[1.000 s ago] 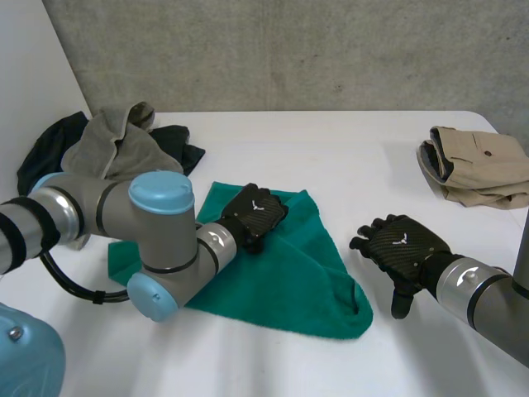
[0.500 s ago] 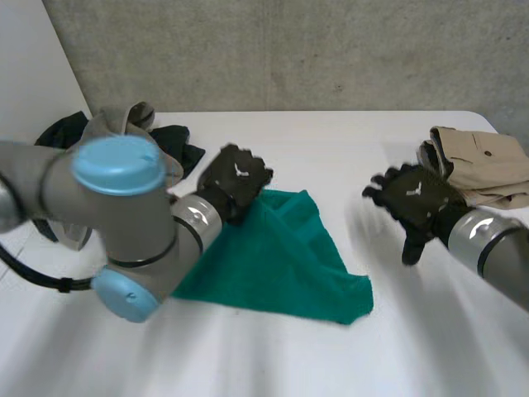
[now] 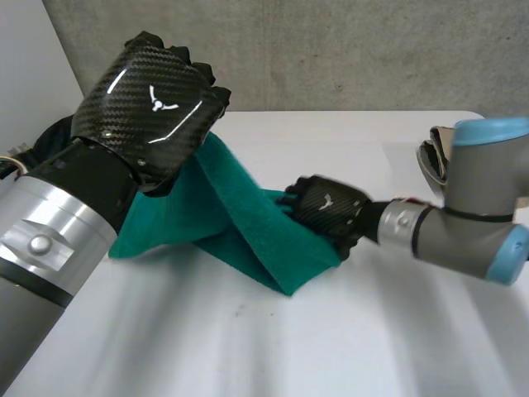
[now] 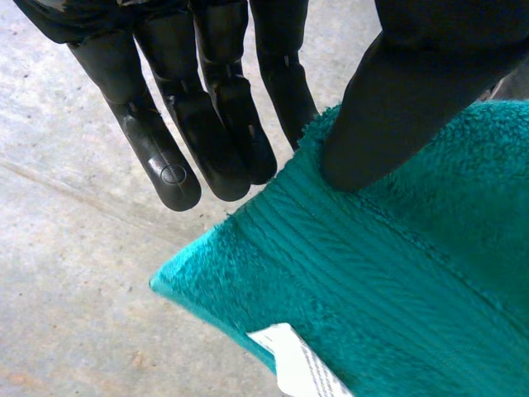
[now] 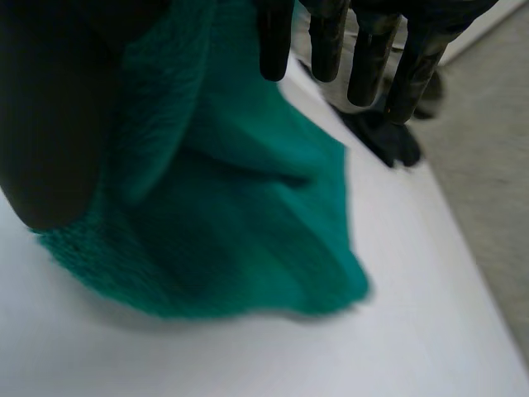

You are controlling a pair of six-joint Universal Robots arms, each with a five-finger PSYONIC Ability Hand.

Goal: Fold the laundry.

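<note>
The left hand [image 3: 149, 103] is raised well above the white tabletop [image 3: 331, 347] and lifts one corner of the teal towel [image 3: 248, 227], which slopes down from it to the surface. In the left wrist view its thumb [image 4: 397, 116] presses the towel's edge [image 4: 397, 273] against the straight fingers [image 4: 207, 132], a pinch just beside the corner that carries a white label [image 4: 293, 364]. The right hand [image 3: 326, 211] sits low at the towel's opposite edge. In its wrist view a raised fold of towel [image 5: 240, 215] runs up between its thumb [image 5: 50, 124] and its fingers [image 5: 364, 50], so it grips the cloth too. A folded beige garment [image 3: 434, 157] lies behind the right arm, well apart from the towel.
</note>
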